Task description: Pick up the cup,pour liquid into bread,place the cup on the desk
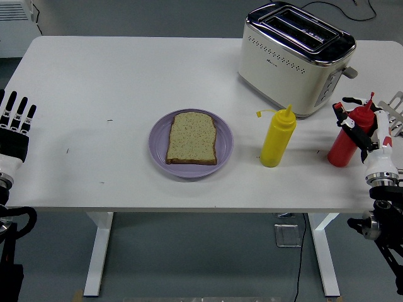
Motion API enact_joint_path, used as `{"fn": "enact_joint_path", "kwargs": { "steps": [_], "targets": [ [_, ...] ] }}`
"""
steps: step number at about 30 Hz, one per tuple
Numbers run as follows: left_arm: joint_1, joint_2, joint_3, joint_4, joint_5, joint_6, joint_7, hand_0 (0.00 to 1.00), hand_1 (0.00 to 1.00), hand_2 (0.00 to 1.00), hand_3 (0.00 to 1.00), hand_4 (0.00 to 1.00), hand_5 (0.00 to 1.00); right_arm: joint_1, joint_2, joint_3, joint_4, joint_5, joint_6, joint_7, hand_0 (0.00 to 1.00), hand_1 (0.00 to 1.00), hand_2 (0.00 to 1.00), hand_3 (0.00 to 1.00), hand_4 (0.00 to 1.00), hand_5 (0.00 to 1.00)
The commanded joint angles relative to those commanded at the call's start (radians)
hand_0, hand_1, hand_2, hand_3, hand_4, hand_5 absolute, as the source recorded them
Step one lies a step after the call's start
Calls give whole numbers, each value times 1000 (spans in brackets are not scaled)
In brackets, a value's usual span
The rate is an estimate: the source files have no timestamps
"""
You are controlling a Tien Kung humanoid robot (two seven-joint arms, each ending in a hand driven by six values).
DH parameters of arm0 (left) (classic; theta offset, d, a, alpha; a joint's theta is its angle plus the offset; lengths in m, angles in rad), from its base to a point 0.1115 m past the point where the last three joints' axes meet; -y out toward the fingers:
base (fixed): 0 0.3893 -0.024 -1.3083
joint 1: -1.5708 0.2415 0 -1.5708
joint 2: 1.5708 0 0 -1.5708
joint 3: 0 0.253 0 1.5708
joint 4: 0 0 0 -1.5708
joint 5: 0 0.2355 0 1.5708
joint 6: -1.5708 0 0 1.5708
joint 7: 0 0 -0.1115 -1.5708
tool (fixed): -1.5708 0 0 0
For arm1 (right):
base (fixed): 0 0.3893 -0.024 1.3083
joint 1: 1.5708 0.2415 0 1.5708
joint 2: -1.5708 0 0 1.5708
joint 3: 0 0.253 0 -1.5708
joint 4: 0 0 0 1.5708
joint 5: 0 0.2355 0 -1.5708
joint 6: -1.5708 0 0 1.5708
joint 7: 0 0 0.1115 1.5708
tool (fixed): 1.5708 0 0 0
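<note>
The red squeeze bottle (347, 139), the thing standing in for the cup, is tilted with its nozzle leaning right, to the right of the toaster (295, 58) and just off its front right corner. The right hand (363, 131) has its dark fingers (350, 123) curled round the bottle's upper part. Whether the bottle's base touches the tabletop (119, 82) cannot be told. A yellow squeeze bottle (278, 136) stands upright in front of the toaster, slightly left of the red one. Further left of the toaster lies a slice of bread (191, 138) flat on a purple plate (223, 155). Far to the toaster's left, at the tabletop's left edge, the left hand (15, 126) rests with straight, spread fingers, holding nothing.
</note>
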Motion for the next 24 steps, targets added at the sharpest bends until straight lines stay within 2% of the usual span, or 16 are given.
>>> {"fn": "enact_joint_path", "kwargs": {
  "steps": [1, 2, 7, 8, 13, 14, 24],
  "targets": [
    [0, 0, 0, 0, 0, 0, 0, 786, 737, 735, 698, 543, 998, -2, -1, 8, 7, -3, -2, 1, 371, 332, 380, 574, 984, 488],
    [-1, 0, 0, 0, 0, 0, 0, 787, 737, 735, 698, 543, 998, -5, 0, 17, 14, -6, -3, 2, 549, 502, 515, 764, 980, 460],
    [-3, 1, 0, 0, 0, 0, 0, 787, 737, 735, 698, 543, 998, -24, -2, 67, 53, -26, 2, 0, 549, 502, 515, 764, 980, 460],
    [-4, 1, 0, 0, 0, 0, 0, 787, 737, 735, 698, 543, 998, -27, -3, 73, 59, -31, 3, -1, 770, 706, 741, 929, 978, 447],
    [-4, 2, -2, 0, 0, 0, 0, 787, 737, 735, 698, 543, 998, -53, -12, 115, 114, -65, 15, -13, 770, 706, 741, 929, 978, 447],
    [-5, 2, -2, 0, 0, 0, 0, 787, 737, 736, 698, 544, 998, -59, -15, 127, 131, -76, 15, -16, 870, 810, 903, 998, 972, 424],
    [-5, 1, -1, 1, -1, 1, 0, 787, 737, 736, 698, 544, 998, -62, -29, 173, 233, -152, 15, -47, 893, 837, 934, 998, 968, 413]
  ]
}}
